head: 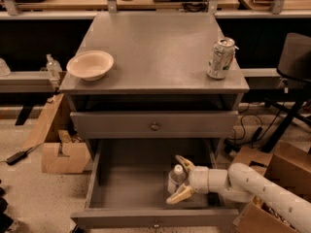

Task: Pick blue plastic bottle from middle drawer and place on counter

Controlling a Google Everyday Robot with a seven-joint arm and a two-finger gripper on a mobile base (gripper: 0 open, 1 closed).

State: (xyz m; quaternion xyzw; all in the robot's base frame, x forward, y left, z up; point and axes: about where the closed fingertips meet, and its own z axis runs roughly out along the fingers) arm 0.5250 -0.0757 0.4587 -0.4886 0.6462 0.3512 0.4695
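Small clear plastic bottle with a white screw cap (175, 174) stands upright on the floor of the wide, shallow grey drawer (131, 181), right of centre. The cream two-finger hand (177, 180) reaches in from the right, released, with one finger on the far side of the bottle and one on the near side. Contact cannot be determined. Above is a slightly open grey drawer with a brass knob (154, 126). On the matt grey counter (155, 47), a cream bowl (90, 64) sits left and a silver drink can (221, 58) right.

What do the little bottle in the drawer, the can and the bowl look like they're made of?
Bottle: probably clear plastic, going by its see-through body and white cap. The gripper sits open around it in the drawer. Can: metal, silvery and shiny with a printed side. Bowl: pale, matt cream, maybe paper pulp or ceramic; the look leaves it open.
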